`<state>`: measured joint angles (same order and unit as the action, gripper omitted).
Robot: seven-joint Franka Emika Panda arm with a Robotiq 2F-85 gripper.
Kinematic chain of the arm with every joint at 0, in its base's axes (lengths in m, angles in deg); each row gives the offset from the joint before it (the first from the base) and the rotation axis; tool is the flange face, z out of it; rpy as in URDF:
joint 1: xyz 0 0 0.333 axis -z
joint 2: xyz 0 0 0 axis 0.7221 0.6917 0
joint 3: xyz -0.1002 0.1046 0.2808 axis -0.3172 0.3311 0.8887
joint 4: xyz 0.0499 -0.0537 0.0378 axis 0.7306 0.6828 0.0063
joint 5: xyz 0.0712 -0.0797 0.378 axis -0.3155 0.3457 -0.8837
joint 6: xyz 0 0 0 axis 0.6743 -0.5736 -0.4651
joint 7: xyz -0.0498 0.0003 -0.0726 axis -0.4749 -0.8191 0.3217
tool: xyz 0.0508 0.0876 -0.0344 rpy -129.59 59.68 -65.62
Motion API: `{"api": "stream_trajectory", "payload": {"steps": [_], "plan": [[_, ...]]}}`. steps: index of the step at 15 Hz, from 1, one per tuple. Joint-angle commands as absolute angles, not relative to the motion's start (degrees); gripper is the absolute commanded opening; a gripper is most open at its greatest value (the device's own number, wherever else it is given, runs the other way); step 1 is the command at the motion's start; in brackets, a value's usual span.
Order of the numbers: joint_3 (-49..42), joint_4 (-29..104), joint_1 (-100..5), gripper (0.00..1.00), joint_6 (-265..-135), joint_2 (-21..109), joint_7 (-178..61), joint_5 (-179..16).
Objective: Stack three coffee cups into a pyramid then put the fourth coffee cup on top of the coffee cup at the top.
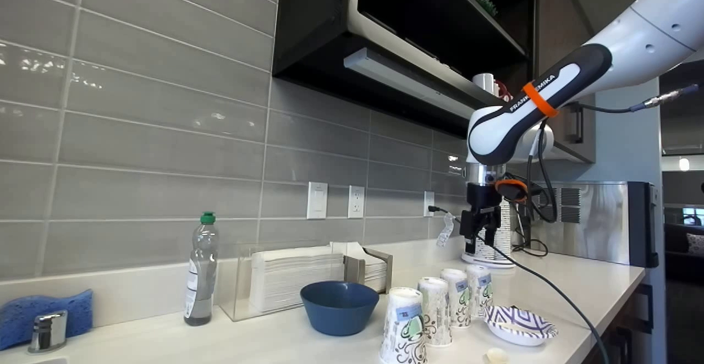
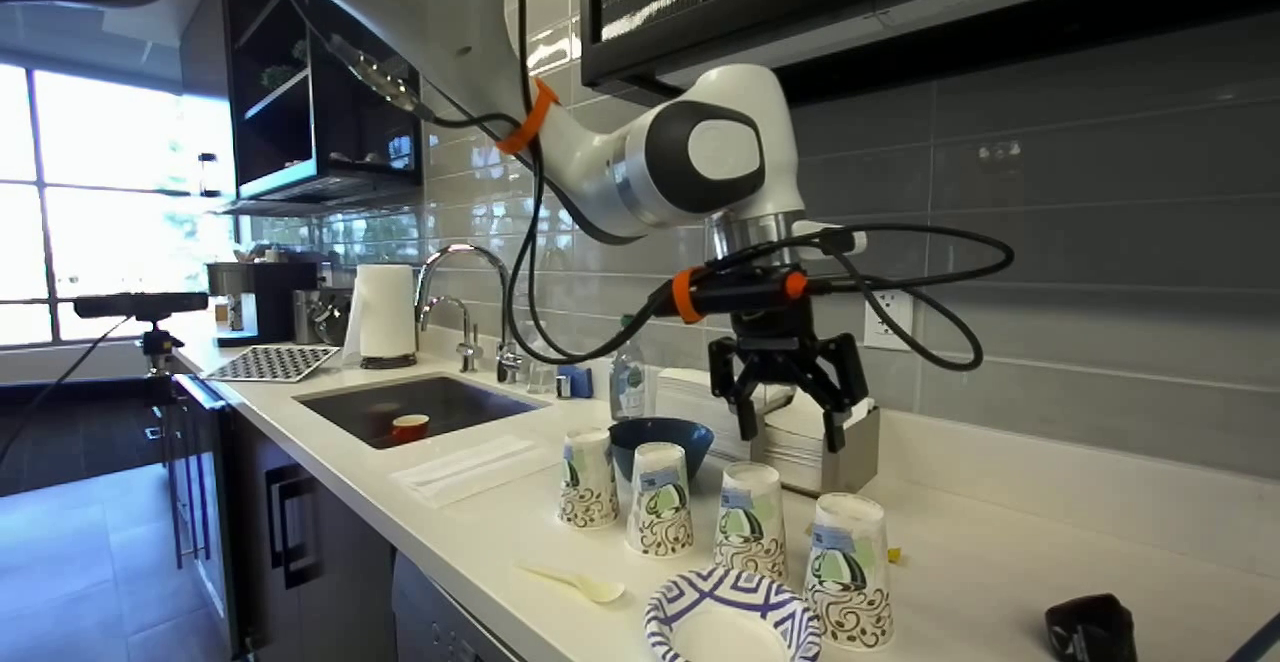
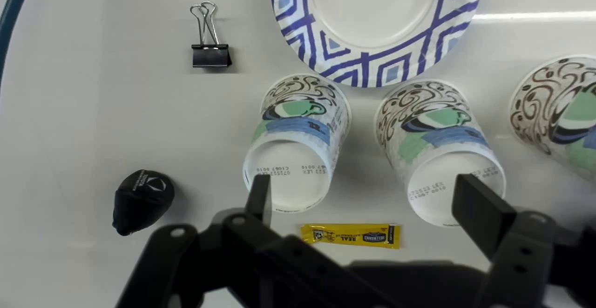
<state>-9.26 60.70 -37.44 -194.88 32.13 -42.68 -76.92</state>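
Observation:
Several white, blue-patterned coffee cups stand upside down in a row, apart from one another. In an exterior view they are a near cup (image 1: 404, 328), two middle cups (image 1: 435, 312) (image 1: 456, 298) and a far cup (image 1: 479, 291). The row also shows in an exterior view, from the far cup (image 2: 588, 477) to the near cup (image 2: 849, 572). My gripper (image 2: 790, 432) is open and empty above the cups, toward the wall side. In the wrist view, my gripper (image 3: 363, 187) has its fingers over the bases of two cups (image 3: 293, 173) (image 3: 454, 187); another cup (image 3: 568, 108) is cut off.
A patterned dish (image 3: 363, 68) sits close beside the cups. A dark-blue bowl (image 1: 339, 314), a bottle (image 1: 201, 281) and a napkin holder (image 1: 297, 276) stand along the wall. A yellow packet (image 3: 351, 234), a binder clip (image 3: 211, 56), a black object (image 3: 143, 198) and a spoon (image 2: 590, 585) lie about.

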Motion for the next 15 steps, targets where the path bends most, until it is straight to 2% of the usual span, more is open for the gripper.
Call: {"api": "stream_trajectory", "payload": {"steps": [1, 6, 8, 9, 11, 12, 14, 15], "plan": [[-8.96, 57.34, -36.62, 1.0, -195.81, 36.38, -40.89, -77.67], [-8.84, 54.97, -36.03, 1.0, -196.14, 39.59, -40.35, -77.9], [-8.81, 54.37, -35.78, 0.88, -196.18, 40.35, -40.28, -77.85], [-8.79, 54.11, -35.68, 0.87, -196.14, 40.62, -40.28, -77.84], [-8.71, 53.77, -35.51, 0.73, -196.11, 41.03, -40.14, -77.98], [-8.66, 53.63, -35.47, 0.69, -196.1, 41.23, -40.08, -78.03], [-8.59, 53.6, -35.44, 0.67, -196.08, 41.51, -40.03, -78.09], [-8.56, 53.58, -35.43, 0.6, -196.02, 41.61, -40.04, -78.17]]}}
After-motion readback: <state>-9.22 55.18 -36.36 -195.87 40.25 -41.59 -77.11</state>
